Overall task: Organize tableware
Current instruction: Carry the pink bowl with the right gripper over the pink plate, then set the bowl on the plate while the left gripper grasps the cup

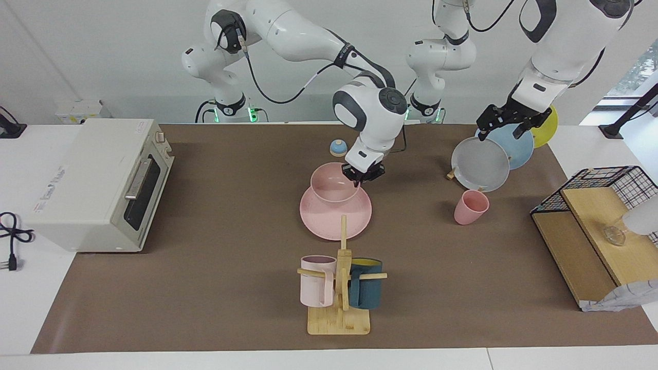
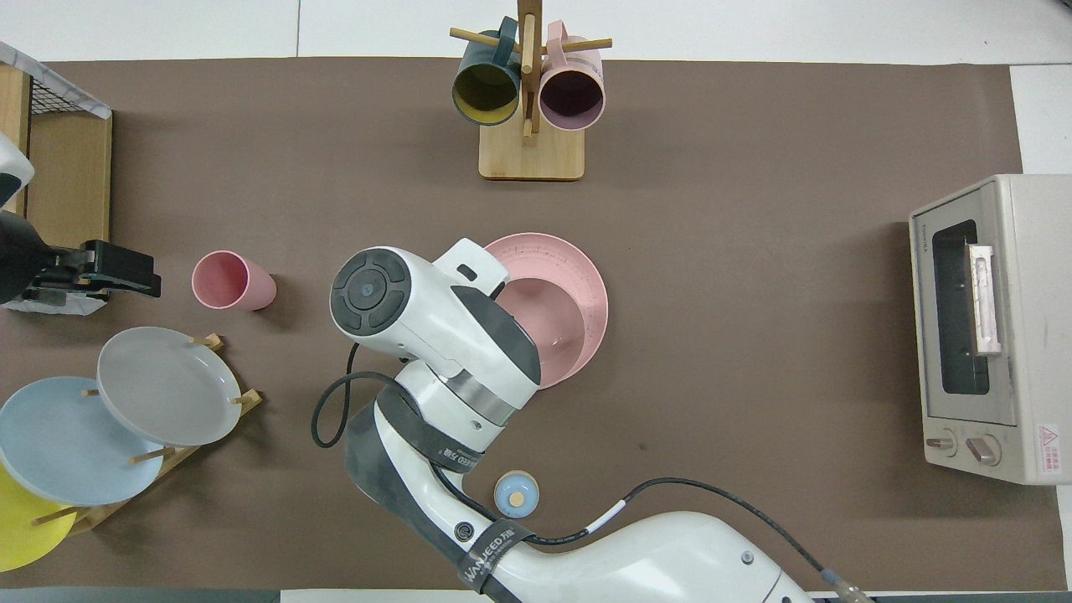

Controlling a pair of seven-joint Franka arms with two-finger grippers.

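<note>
The pink plate (image 1: 335, 218) lies at the middle of the table, and the pink bowl (image 1: 331, 184) is held just above it. My right gripper (image 1: 364, 176) is at the bowl's rim on the side toward the left arm's end, and its fingers look closed on the rim. In the overhead view the right arm hides part of the bowl (image 2: 548, 322) and of the plate (image 2: 578, 268). The small pink cup (image 1: 470, 206) stands apart, toward the left arm's end, and also shows in the overhead view (image 2: 230, 280). My left gripper (image 1: 501, 131) hangs open and empty high up beside the plate rack, and shows in the overhead view (image 2: 126, 272).
A rack holds a grey plate (image 1: 479, 164), a blue plate (image 1: 516, 146) and a yellow plate (image 1: 546, 128). A mug tree (image 1: 340, 288) holds a pale pink and a teal mug. There is also a toaster oven (image 1: 97, 182), a small blue bell (image 1: 337, 148) and a wire shelf (image 1: 596, 216).
</note>
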